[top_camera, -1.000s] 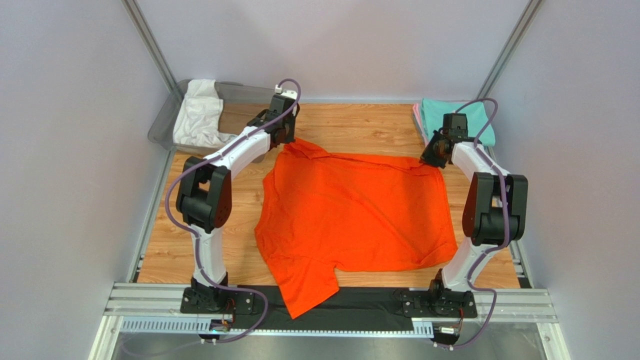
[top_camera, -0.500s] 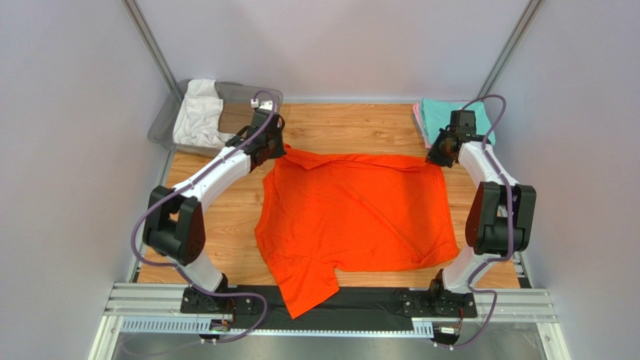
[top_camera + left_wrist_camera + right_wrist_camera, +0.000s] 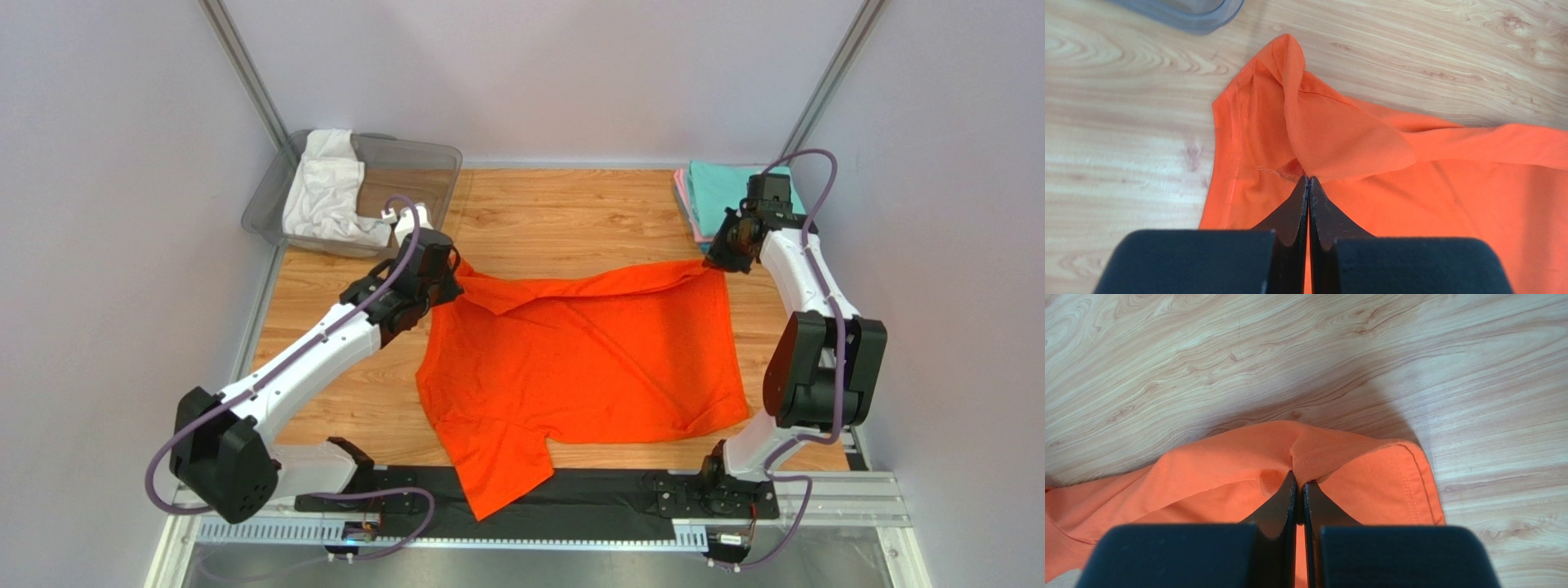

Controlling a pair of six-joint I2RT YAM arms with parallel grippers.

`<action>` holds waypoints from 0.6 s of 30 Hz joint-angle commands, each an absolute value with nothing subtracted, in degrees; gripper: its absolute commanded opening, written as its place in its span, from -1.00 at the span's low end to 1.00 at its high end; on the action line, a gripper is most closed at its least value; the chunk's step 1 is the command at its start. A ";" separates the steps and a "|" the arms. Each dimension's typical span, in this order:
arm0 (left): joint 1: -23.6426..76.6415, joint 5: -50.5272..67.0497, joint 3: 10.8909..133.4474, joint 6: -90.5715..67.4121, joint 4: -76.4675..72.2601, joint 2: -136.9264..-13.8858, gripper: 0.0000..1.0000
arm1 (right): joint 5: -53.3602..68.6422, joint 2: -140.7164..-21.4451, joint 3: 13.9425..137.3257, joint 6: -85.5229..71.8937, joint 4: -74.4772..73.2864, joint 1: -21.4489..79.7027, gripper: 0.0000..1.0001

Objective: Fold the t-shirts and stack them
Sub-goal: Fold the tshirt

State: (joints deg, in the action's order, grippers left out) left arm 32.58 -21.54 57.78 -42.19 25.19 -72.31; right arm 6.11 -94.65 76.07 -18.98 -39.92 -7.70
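Bright orange short-sleeved cloth t-shirt [image 3: 577, 368] is spread out across the middle of the light wooden table [image 3: 564, 202]. It's mostly flat, with one sleeve flopped over the near edge onto the black strip [image 3: 601, 493] between the arm bases. The far edge is pulled up off the wood at both far corners.

On the far-left corner, the left gripper [image 3: 1309, 179] has its black fingers squeezed right together with a pinch of orange cloth caught at the tips. The fabric folds over into a loose flap just past them. Same deal on the far-right corner: the right gripper [image 3: 1298, 476] is clamped tight on a bunched bit of cloth, with the stitched hem showing just beside it. Between the two grips the far edge runs as a raised, slightly saggy ridge.

Off in the far-left corner sits a clear grey plastic bin [image 3: 423, 165] with a crumpled white t-shirt [image 3: 321, 190] in it, draped against its left wall. In the far-right corner, a folded teal t-shirt [image 3: 718, 181] lies on a folded pink t-shirt [image 3: 678, 196], of which only a thin edge shows, near the right gripper.
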 commanded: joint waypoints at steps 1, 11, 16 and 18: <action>35.06 -27.50 55.90 -49.65 29.17 -67.78 -1.00 | 6.77 -91.15 77.61 -17.23 -40.96 -7.91 -0.99; 41.65 -30.24 51.16 -58.70 36.56 -60.65 -1.00 | 5.89 -90.97 78.92 -15.82 -42.54 -8.17 -0.99; 46.84 -28.65 47.82 -62.31 36.65 -57.22 -1.00 | 5.89 -91.41 79.45 -15.29 -42.72 -8.53 -0.99; 49.55 -28.65 46.42 -64.06 36.83 -56.52 -1.00 | 5.89 -91.41 79.54 -14.94 -42.80 -8.61 -0.99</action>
